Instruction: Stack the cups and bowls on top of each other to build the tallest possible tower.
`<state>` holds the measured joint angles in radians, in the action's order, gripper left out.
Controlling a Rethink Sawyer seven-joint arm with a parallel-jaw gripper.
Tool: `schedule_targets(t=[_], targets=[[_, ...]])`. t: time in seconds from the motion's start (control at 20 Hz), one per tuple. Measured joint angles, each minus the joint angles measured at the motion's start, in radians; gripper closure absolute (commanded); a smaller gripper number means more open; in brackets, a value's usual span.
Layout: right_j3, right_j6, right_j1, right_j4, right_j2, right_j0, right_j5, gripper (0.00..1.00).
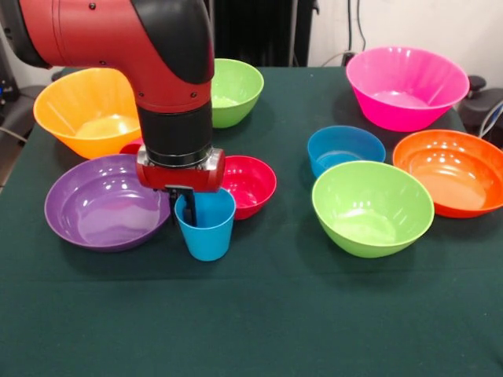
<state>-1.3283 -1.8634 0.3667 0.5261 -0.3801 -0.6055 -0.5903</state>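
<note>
While the sky-blue cup (205,225) stands upright on the surface (259,314), I see the gripper (186,206) directly over it with dark fingers (191,206) reaching inside its rim (whether they clasp the wall I cannot tell). Just behind sits the small red bowl (251,184), the purple bowl (98,203) lies beside it, and the small blue bowl (344,148) rests well apart.

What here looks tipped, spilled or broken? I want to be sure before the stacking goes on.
Nothing stands out. Every bowl sits upright and apart on the green table, and nothing is spilled. The sky-blue cup stands upright with the gripper reaching into it. A small red thing behind the arm is mostly hidden.
</note>
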Motion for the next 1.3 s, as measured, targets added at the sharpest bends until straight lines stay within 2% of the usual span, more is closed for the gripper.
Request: schedule_targets(t=[0.45, 1.05, 1.3], targets=[[-0.027, 0.0, 0.006, -0.04, 0.015, 0.008, 0.0, 1.0], [-0.116, 0.0, 0.043, -0.092, 0.072, 0.085, 0.0, 1.0], [-0.159, 0.0, 0.055, -0.103, 0.078, 0.096, 0.0, 1.0]])
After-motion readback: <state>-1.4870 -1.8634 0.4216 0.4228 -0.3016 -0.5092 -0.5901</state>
